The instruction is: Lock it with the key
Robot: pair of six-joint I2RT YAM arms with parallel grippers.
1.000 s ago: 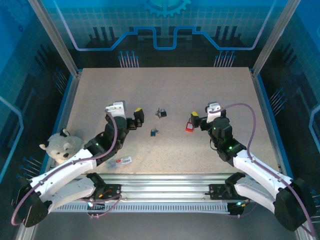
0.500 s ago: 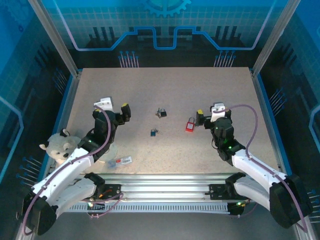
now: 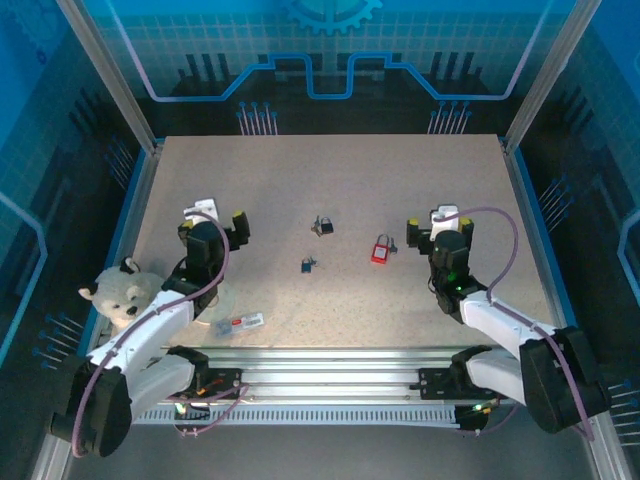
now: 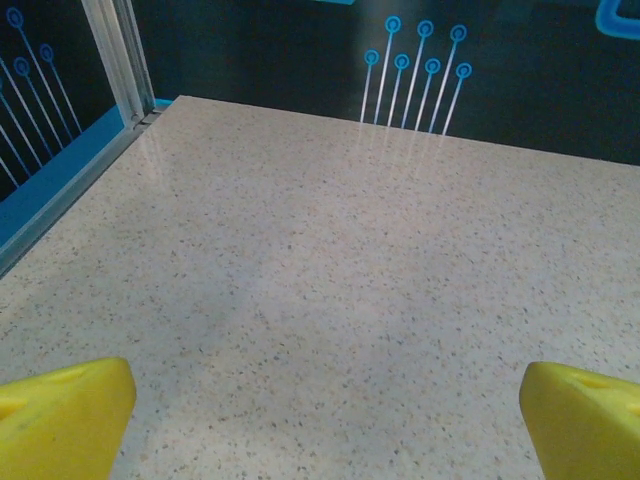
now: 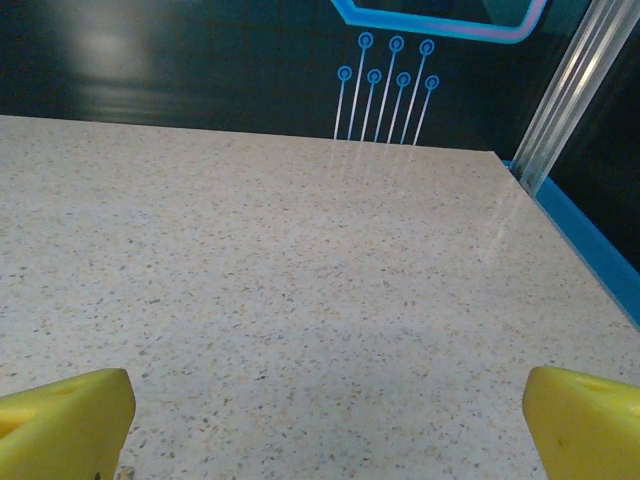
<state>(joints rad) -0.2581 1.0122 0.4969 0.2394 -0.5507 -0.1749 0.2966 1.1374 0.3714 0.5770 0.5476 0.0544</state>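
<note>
The red padlock (image 3: 380,249) lies flat on the speckled table (image 3: 330,170), a little right of the middle, and everything else is placed from it. Just to its right, apart from it and not touching, the right gripper (image 3: 440,226) hangs well above the board. Its arm is folded back, with the forearm running from the near-right base up to the wrist and the fingers aimed at the far wall. To the left of the red padlock and slightly farther back sits a dark padlock (image 3: 321,226). Nearer the arms, also on the left, is a small blue piece (image 3: 308,265), too small to tell whether it is a lock or a key. Well to the left of all three, the left gripper (image 3: 212,223) is raised on a bent arm whose elbe sits low near the front rail, wrist tipped up and fingers pointing away. Both sets of jaws are spread wide and grasp nothing. In the left wrist view the left gripper's (image 4: 320,420) yellow fingertips (image 4: 62,412) sit at the two lower corners with bare tabletop between them. The right wrist view shows the right gripper (image 5: 320,425) and its fingertips (image 5: 585,420) the same way. Far to the left of the red padlock, at the table's edge, rests a white plush toy (image 3: 120,295). A clear packet (image 3: 238,322) lies close to the front rail.
</note>
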